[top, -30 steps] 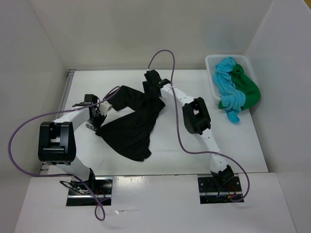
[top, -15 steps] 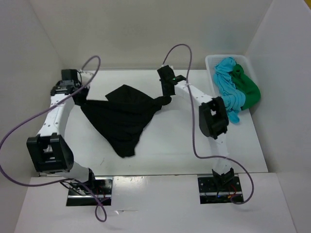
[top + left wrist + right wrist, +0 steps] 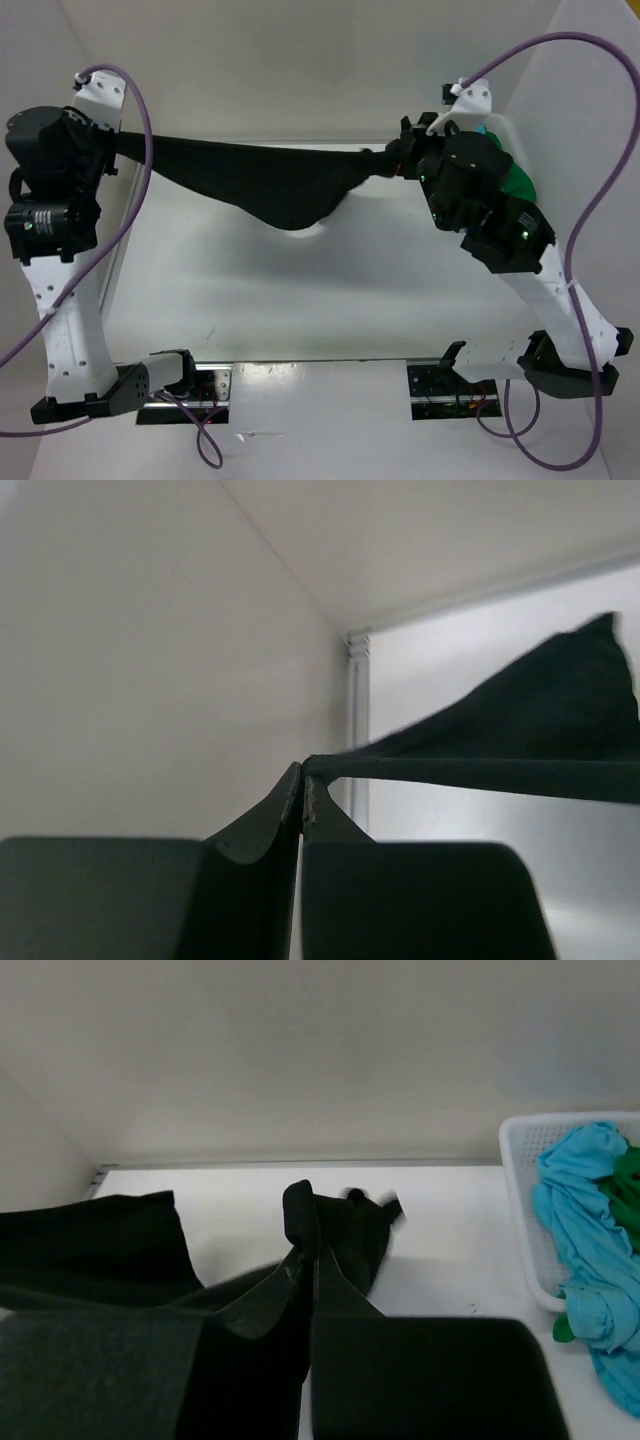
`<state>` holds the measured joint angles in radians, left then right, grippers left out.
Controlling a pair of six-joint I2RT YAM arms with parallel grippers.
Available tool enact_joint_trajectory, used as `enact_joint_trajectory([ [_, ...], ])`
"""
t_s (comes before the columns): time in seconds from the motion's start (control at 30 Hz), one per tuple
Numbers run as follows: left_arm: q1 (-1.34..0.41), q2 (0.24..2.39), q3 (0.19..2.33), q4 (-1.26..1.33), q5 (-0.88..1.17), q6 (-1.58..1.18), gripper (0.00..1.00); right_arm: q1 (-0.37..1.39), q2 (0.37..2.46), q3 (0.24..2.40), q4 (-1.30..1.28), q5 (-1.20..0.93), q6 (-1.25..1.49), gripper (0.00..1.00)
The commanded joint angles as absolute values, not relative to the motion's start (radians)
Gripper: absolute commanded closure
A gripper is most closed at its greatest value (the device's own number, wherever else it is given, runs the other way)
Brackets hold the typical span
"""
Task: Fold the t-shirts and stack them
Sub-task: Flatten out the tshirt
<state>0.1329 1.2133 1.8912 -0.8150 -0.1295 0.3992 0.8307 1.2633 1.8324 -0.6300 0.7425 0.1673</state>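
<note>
The black t-shirt [image 3: 270, 180] hangs stretched in the air between both raised arms, sagging in the middle above the table. My left gripper [image 3: 108, 140] is shut on its left end; in the left wrist view the jaws [image 3: 302, 780] pinch a taut black hem [image 3: 480, 775]. My right gripper [image 3: 395, 160] is shut on the bunched right end, seen as black cloth [image 3: 340, 1225] at the fingertips [image 3: 312, 1255]. The turquoise t-shirt [image 3: 585, 1220] and the green t-shirt [image 3: 628, 1175] lie crumpled in the white basket [image 3: 530, 1250].
The white basket stands at the table's back right, mostly hidden behind the right arm [image 3: 500, 230] in the top view. White walls close in on three sides. Purple cables [image 3: 590, 200] loop from both arms.
Both arms have risen high and moved apart, lifting the black t-shirt off the table and pulling it taut. The right gripper closed on the shirt during the last second.
</note>
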Motion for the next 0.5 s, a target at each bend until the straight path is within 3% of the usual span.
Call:
enact_joint_trajectory([
  [0.0, 0.137, 1.169, 2.006, -0.837, -0.195, 0.457, 1.00, 0.890, 1.267, 1.949, -0.804, 0.969, 0.199, 1.00],
  [0.2, 0.137, 1.151, 2.119, -0.890, -0.101, 0.457, 1.00, 0.890, 1.267, 2.063, -0.838, 0.902, 0.192, 1.00],
  [0.4, 0.137, 1.160, 1.929, -0.879, -0.031, 0.434, 1.00, 0.878, 1.324, 1.962, -0.740, 0.904, 0.141, 1.00],
  [0.47, 0.137, 1.199, 1.861, -0.859, -0.008, 0.434, 1.00, 0.789, 1.382, 1.962, -0.706, 0.817, 0.108, 1.00],
])
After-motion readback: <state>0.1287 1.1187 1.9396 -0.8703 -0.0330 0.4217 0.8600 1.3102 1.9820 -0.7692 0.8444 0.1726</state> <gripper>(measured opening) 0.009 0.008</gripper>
